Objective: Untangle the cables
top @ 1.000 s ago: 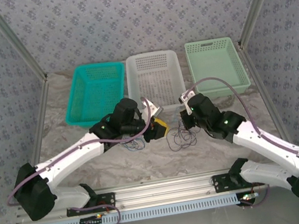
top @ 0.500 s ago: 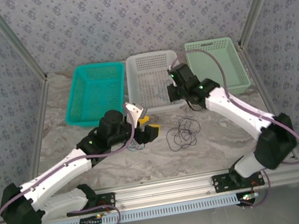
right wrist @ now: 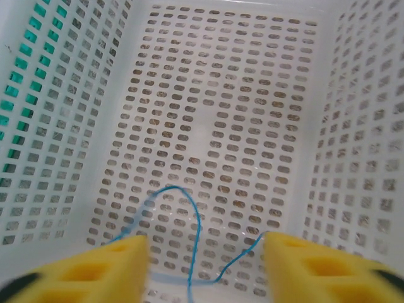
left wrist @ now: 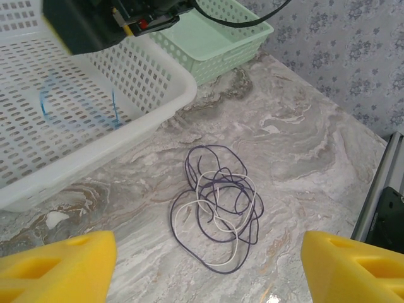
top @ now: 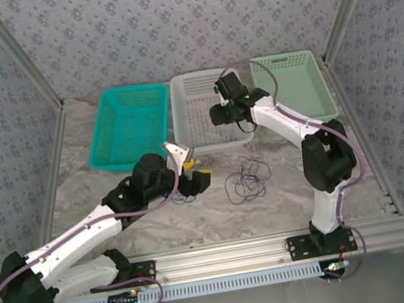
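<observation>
Now | blue cable (right wrist: 197, 227) in basket (right wrist: 214, 95) | dark, cream cables (left wrist: 218, 214) knotted | left hand (left wrist: 205, 271), right hand (right wrist: 205, 268) wide

There are three baskets: one teal basket (top: 130, 88), one white basket (top: 190, 77) and one pale green basket (top: 287, 56). At least four cables are counted too: two blue cables (right wrist: 197, 218), one dark cable (left wrist: 212, 148) and one cream cable (left wrist: 172, 216). Of these, one lies in a basket and at least three lie on the single marbled table (top: 271, 202). Two arms stand at the table, a left arm (top: 84, 230) and a right arm (top: 283, 118), and each carries one gripper, so two in all: the left gripper (left wrist: 205, 268) and the right gripper (right wrist: 205, 268). Each gripper has two yellow fingers (left wrist: 57, 268), four in total.
</observation>
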